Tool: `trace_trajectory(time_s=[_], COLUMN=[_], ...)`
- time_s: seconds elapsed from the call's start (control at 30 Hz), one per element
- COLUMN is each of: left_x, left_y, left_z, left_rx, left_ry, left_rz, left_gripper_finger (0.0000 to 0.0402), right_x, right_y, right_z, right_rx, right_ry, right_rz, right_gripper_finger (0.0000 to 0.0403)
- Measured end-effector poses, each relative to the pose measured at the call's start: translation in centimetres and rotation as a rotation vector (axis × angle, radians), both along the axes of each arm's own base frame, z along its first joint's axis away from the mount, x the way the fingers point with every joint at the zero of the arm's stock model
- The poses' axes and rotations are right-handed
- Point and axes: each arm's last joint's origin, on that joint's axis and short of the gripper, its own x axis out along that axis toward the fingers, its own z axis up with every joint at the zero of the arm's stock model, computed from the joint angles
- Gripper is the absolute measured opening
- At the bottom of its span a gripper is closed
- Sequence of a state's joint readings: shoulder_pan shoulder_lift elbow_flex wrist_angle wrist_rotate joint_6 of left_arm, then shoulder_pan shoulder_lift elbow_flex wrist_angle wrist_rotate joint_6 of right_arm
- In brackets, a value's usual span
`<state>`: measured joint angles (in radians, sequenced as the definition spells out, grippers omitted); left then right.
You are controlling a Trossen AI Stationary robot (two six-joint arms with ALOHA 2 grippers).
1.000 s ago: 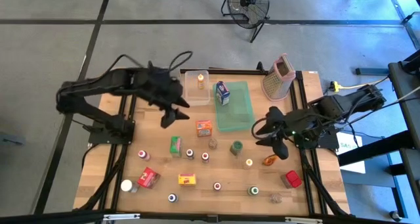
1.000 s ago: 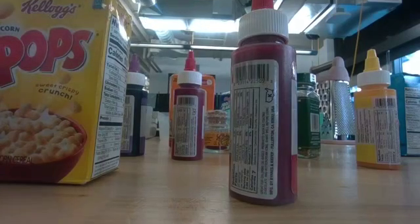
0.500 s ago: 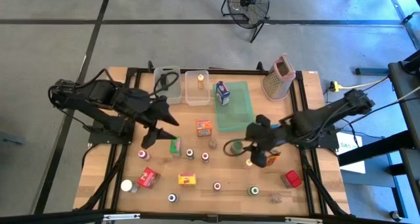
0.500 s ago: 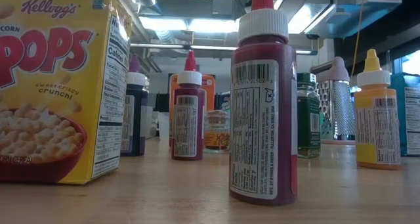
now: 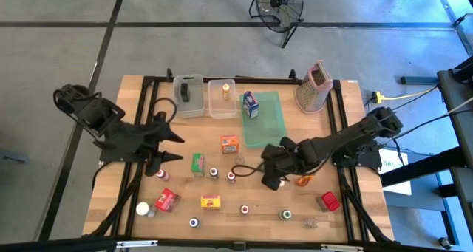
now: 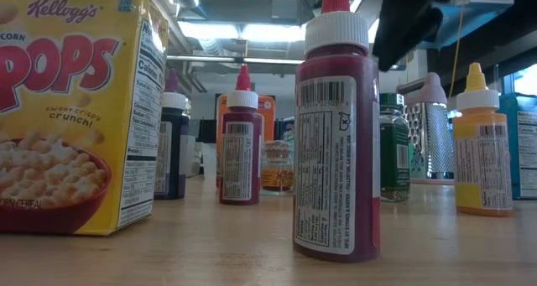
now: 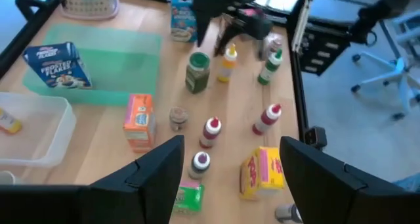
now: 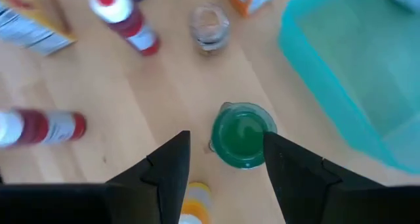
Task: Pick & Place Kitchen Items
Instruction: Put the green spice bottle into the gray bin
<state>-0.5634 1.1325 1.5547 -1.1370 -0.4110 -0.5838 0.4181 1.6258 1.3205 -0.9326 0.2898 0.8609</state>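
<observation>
Plainly most of the sorting is left; in the high view a blue carton stands on the green tray at upper centre, a small yellow bottle lies in one clear bin and a dark object in the other bin to its left, while cartons and little capped bottles are scattered over the lower half of the bench. The right gripper hangs right of centre, its jaws spread directly above the green-lidded jar, which stands on the bench just below the tray, not yet pinched; the left gripper hovers at left of centre, jaws spread and empty. Readable writing: the yellow cereal box at the left of the low view says "Kellogg's", "POPS" and "sweet crispy crunch!"; the bottle labels are too small to read.
</observation>
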Motion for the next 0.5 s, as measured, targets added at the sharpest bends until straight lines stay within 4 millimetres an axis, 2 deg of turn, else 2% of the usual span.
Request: trace_trajectory(time_s=[0.23,0.5], left_x=[-0.5,-1.1], left_y=[-1.3,-1.4], left_z=[-0.2,-0.5], left_rx=[0.057,0.081], left_ry=[-0.010,0.004], left_rz=[-0.030,0.030], left_gripper_finger=[0.0246,0.0245], right_x=[0.3,0.4], right_y=[-0.6,-1.1], right_z=[-0.4,-0.5], right_rx=[0.078,0.159], right_ry=[0.017,0.036], right_rz=[-0.156,-0.235], right_gripper_finger=[0.0210,0.0264])
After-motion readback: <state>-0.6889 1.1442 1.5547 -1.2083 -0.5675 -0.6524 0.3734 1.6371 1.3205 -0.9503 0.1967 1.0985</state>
